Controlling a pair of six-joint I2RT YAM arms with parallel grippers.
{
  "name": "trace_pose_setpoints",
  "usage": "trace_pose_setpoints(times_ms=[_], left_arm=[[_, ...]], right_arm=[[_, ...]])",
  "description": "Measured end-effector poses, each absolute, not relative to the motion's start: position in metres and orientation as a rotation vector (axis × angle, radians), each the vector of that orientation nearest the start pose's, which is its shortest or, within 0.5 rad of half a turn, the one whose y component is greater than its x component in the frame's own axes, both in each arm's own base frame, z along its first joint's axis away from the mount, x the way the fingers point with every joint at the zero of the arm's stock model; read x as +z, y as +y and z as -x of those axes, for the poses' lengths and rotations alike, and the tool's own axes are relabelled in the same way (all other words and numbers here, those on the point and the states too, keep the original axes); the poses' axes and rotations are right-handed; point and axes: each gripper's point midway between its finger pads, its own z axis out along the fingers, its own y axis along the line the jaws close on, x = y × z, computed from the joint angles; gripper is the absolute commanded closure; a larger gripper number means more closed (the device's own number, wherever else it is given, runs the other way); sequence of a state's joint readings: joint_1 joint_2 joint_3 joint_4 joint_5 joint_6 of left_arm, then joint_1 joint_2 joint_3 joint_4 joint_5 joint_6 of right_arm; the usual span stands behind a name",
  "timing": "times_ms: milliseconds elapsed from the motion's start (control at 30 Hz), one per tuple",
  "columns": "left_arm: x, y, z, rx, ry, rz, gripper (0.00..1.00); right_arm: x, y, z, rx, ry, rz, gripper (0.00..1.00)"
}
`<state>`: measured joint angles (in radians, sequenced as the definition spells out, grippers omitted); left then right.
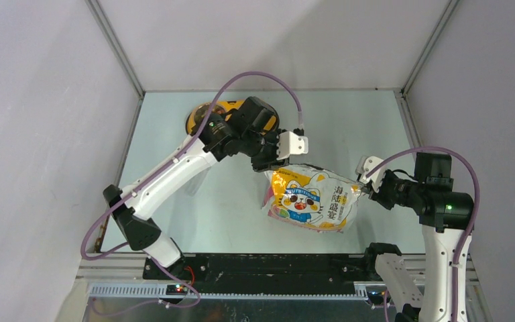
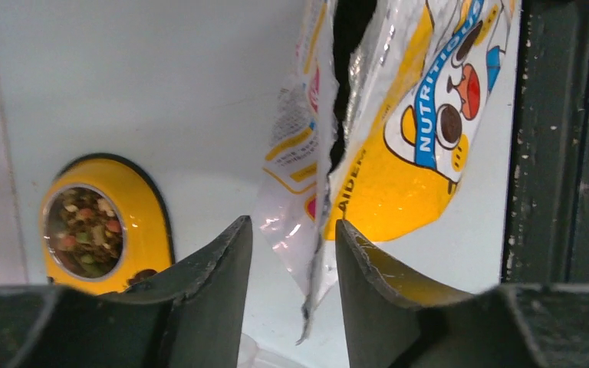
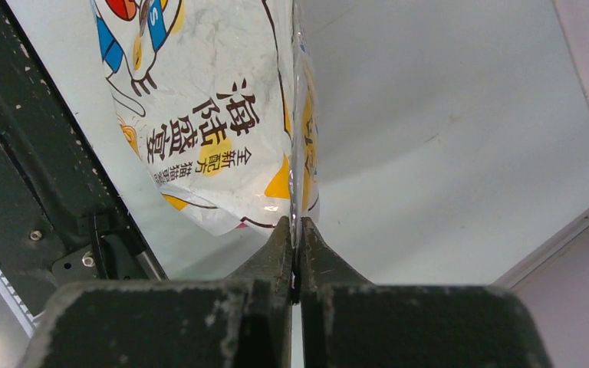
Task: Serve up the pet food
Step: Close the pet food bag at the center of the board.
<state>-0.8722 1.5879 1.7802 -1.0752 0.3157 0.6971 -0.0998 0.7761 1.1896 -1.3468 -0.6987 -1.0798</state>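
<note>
left gripper (image 2: 291, 227): jaws apart, bag (image 2: 399, 176) edge loose between them
right gripper (image 3: 296, 227): clamped on bag's right edge
kibble (image 2: 84, 230): in feeder (image 2: 144, 207), far left

You see a pale table (image 1: 349, 127) with plain light grey walls (image 1: 261, 40) on three sides. Thin metal bars (image 1: 115, 48) run up the back corners. A black strip (image 1: 275, 265) lies along the near edge. The light is soft.
</note>
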Motion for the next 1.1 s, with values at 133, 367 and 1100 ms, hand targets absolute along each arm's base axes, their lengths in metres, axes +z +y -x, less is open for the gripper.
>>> trace_pose_setpoints(times_ms=[133, 367, 1100], left_arm=[[0.288, -0.324, -0.228, -0.470, 1.587, -1.789, 0.46], [0.299, -0.346, -0.217, -0.528, 1.518, -1.816, 0.44], [0.276, -0.350, -0.215, -0.511, 1.569, -1.877, 1.00]], right_arm=[[0.254, 0.069, -0.162, 0.268, 1.848, 1.282, 1.00], [0.254, 0.069, -0.160, 0.262, 1.849, 1.281, 1.00], [0.255, 0.066, -0.167, 0.235, 1.862, 1.250, 1.00]])
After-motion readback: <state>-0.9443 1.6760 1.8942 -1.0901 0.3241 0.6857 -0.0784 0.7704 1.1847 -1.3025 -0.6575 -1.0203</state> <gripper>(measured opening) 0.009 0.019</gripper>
